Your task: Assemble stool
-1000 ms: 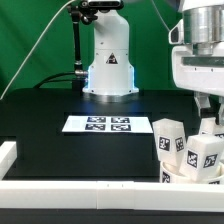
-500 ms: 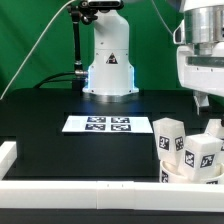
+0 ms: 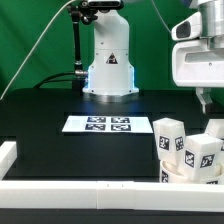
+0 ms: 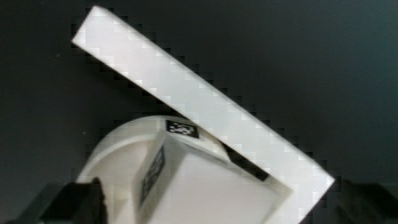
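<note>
Pincer (image 3: pixel 204 98) sits higher in the exterior view than half a second ago, and higher again than a second ago, when its tips reached down among the stool parts; now only one tip shows under the white wrist housing at the exterior view's right edge, so how wide it stands cannot be told here. It has hold of nothing visible. The stool (image 3: pixel 188 152) stands below it, clear of the tip, in the near corner at the exterior view's right: tagged legs upright on the round seat, pressed against the white border rail (image 3: pixel 90 193). The stool parts have turned slightly since a second ago. The marker board (image 3: pixel 108 124) lies flat on the black counter (image 3: pixel 40 125), well apart towards the robot base (image 3: pixel 108 60). The arm hangs steeply, its wrist pointing down.

Wrist view: the rail (image 4: pixel 196 95) crosses the picture diagonally, and a rounded white stool part (image 4: pixel 169 175) bearing a small tag lies against it. Dark finger pads (image 4: pixel 71 200) show at the frame's corners, set wide apart, nothing between them.
</note>
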Available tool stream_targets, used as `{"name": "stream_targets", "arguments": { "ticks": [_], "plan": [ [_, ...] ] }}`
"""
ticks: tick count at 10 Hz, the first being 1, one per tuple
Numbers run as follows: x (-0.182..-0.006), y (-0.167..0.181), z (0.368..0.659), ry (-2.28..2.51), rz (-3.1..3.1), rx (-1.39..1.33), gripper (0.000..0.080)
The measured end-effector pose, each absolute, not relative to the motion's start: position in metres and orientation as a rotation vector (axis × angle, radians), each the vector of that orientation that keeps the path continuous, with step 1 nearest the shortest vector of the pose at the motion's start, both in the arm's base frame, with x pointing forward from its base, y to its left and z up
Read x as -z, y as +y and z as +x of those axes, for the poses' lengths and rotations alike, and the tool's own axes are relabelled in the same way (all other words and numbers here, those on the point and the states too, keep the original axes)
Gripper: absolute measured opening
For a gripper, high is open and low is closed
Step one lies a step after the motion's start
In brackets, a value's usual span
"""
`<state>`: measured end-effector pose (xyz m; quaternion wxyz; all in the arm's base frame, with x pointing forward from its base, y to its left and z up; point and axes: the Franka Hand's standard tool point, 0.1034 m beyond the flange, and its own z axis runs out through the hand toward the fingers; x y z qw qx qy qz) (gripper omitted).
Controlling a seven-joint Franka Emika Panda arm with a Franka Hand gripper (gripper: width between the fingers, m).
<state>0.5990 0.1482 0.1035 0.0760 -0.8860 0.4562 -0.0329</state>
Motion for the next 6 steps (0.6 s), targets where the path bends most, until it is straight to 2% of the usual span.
{"name": "stream_targets", "arguments": {
  "ticks": [3, 6],
  "plan": [
    [-0.1031, 0.1477, 0.5992, 1.088, -2.791, 0.124, 0.0649],
    [-0.1003, 0.1424, 0.6018, 0.44, -2.987, 0.241, 0.0649]
  ]
}}
